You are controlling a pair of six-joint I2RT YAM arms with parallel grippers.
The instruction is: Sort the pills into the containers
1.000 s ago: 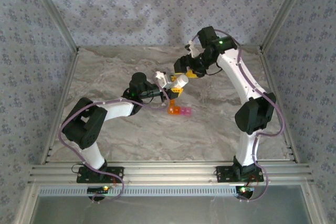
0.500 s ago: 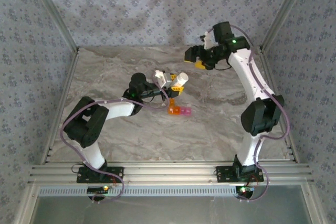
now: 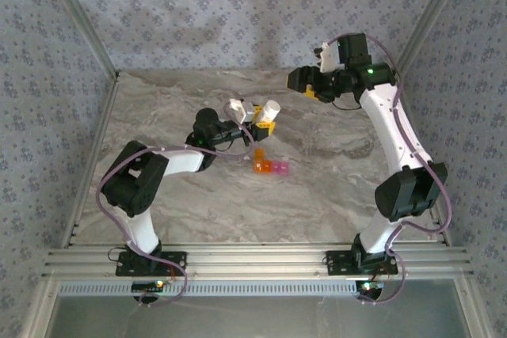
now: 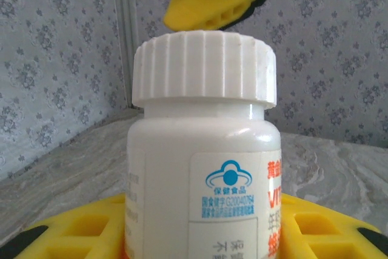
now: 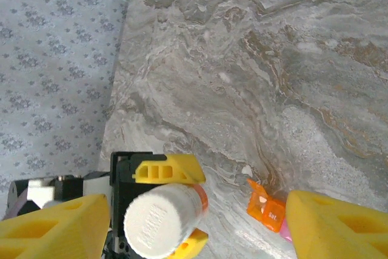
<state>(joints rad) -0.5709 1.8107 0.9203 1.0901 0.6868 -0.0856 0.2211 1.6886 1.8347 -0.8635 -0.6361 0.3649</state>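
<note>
Containers (image 3: 269, 167) lie nearest the arm bases: one short strip of joined translucent compartments, orange at its left end and pink at its right, flat on the marbled desk (image 3: 317, 203) near its middle. From the right wrist camera the strip (image 5: 271, 211) shows a small orange flap tilted up at its orange end. How many compartments it has is too small to count.

Just beyond the strip, the left end effector (image 3: 265, 118) is clenched on one white bottle (image 3: 272, 108), which sits a little apart from the strip on the far side. In the left wrist view the bottle (image 4: 203, 162) stands between two yellow fingers (image 4: 79, 228), its ribbed white cap (image 4: 204, 68) on top and a printed label on its body. In the overhead view the bottle leans, cap toward the far right.

Farthest back, the right end effector (image 3: 307, 87) hangs above the desk near the rear wall, well apart from the bottle. Its two yellow fingers (image 5: 54, 228) are spread wide, released and grasping nothing, and its camera looks down onto the bottle cap (image 5: 159, 219).
</note>
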